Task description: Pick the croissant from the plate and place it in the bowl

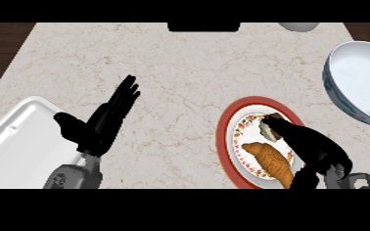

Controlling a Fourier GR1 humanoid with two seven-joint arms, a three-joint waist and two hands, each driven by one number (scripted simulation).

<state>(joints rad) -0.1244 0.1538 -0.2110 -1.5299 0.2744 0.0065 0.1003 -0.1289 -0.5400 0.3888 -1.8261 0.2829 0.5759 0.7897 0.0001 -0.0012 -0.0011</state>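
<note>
the croissant (271, 164) lies on the plate (230, 127), under the curled right hand (311, 144). the bowl (345, 76) holds nothing. the left hand (108, 117) rests open over the surface (180, 63).

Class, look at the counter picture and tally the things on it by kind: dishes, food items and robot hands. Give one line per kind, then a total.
Dishes: 3: red-rimmed patterned plate, blue-and-white bowl, white rectangular tray.
Food: 2: golden-brown croissant, small brown-and-white item.
Hands: 2: black left hand, black right hand.
Total: 7
</note>
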